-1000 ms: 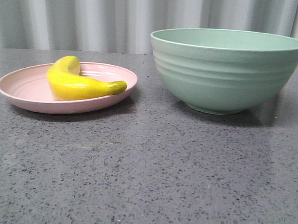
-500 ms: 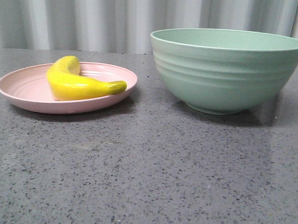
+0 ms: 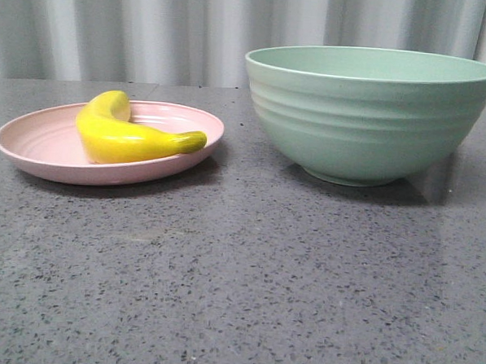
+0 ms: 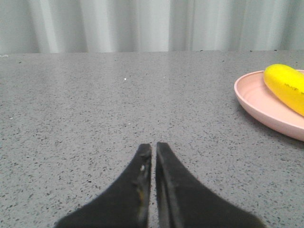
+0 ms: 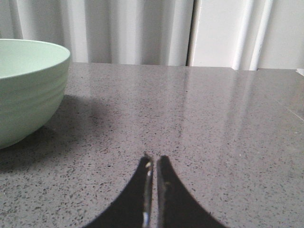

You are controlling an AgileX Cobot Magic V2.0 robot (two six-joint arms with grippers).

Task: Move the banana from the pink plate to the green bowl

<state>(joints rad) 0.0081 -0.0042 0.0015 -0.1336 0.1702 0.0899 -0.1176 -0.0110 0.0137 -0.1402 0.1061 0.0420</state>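
Bright yellow banana [image 3: 123,134] with a dark greenish tip on a pale pink plate [image 3: 41,151], a mint-green bowl [image 3: 369,115] banded with ribs, a grey speckled table [image 3: 238,280], and black gripper fingers [image 4: 135,190].

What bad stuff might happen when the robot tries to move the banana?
The banana looks glossy and curved, so it might slip from the fingers. The green bowl is much taller than the pink plate, so a low carry could bump its rim. The left gripper is shut and must open first.
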